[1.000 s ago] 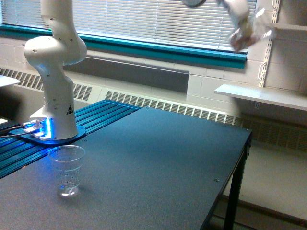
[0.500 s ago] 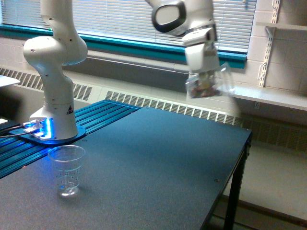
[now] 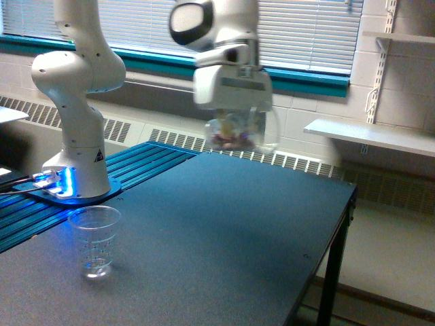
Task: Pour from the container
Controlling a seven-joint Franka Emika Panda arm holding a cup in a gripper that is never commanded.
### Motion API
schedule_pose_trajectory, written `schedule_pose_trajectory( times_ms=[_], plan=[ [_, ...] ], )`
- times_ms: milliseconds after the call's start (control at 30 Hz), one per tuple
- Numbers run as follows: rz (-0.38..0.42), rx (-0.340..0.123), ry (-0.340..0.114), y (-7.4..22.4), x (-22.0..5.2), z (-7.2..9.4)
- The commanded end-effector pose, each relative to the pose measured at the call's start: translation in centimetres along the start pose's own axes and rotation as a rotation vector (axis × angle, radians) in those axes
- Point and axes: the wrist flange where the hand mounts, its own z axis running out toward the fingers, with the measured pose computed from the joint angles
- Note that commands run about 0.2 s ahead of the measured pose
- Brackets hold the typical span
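In the exterior view my gripper point(image 3: 234, 125) hangs high over the far middle of the dark table point(image 3: 224, 231), shut on the container point(image 3: 239, 134). That container is a small clear rounded jar with pink-red pieces lying in its bottom, and it looks roughly upright though blurred by motion. A taller clear drinking cup point(image 3: 95, 241) stands upright near the table's front, at the exterior view's left. The container is well above the cup and off toward the exterior view's right.
The arm's white base point(image 3: 76, 163) stands on a blue-lit plate at the exterior view's left, behind the cup. The table's edge point(image 3: 333, 244) drops off at the right. A white wall shelf point(image 3: 367, 136) lies beyond that edge.
The gripper has swung with the container from the upper right corner down and toward the exterior view's left, ending over the table's far middle. The cup has not moved.
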Motion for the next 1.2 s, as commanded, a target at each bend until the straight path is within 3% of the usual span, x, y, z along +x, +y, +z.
schedule_pose_trajectory(
  times_ms=[33, 200, 433, 967, 1200],
  plan=[
    [0.122, -0.031, -0.004, 3.3, -0.2, -0.6],
    [0.188, -0.075, -0.002, 6.3, -0.4, -1.2],
    [0.22, -0.129, -0.013, 10.3, -1.7, -2.0],
    [0.333, -0.243, -0.139, 20.5, -4.3, -0.9],
    [0.344, -0.324, -0.184, 23.9, -5.6, 0.5]
  ],
)
